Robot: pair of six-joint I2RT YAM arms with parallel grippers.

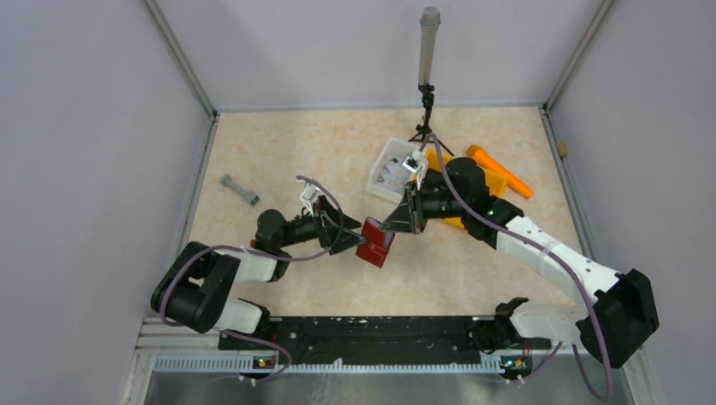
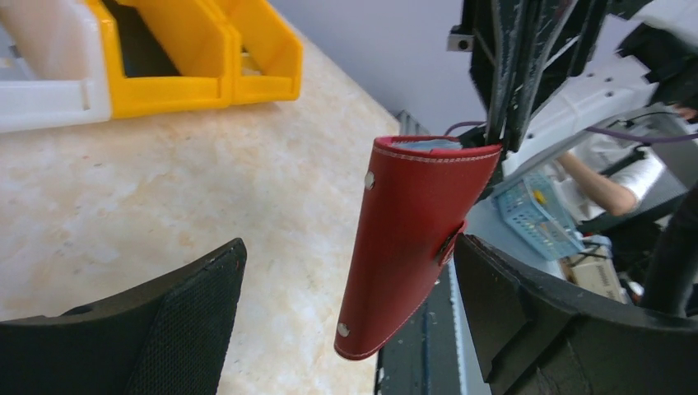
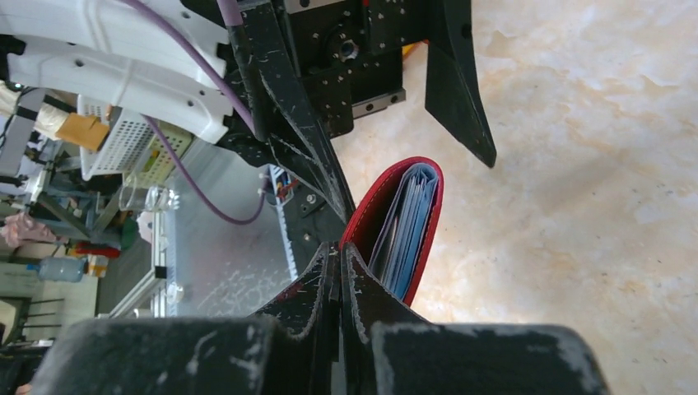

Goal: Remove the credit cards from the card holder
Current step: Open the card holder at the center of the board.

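Dark red leather, open at the mouth, the card holder (image 2: 407, 239) hangs near the middle of the table (image 1: 295, 152), apparently lifted just clear of the surface. The right gripper (image 3: 339, 257) reaches it from about 2 o'clock in the overhead view. Its jaws are pressed fully together on one flap at the holder's edge. Pinching only that flap seems deliberate, since it lets the wallet gape and turns the open side toward the right wrist camera. The credit cards (image 3: 409, 220) sit inside as a pale grey-blue stack, edges showing in the mouth, none drawn out yet. The left gripper (image 2: 347, 247) comes in from roughly 9 o'clock with its jaws spread as wide as they go and holding nothing. One finger stands on either side of the holder (the nearer one just beside the snap tab, though I cannot tell whether it touches). My reading is that the right gripper is about to let go of the whole wallet, cards still inside. The white tray (image 1: 380, 164) and yellow bin (image 2: 165, 90) lie off toward 1 o'clock, side by side.
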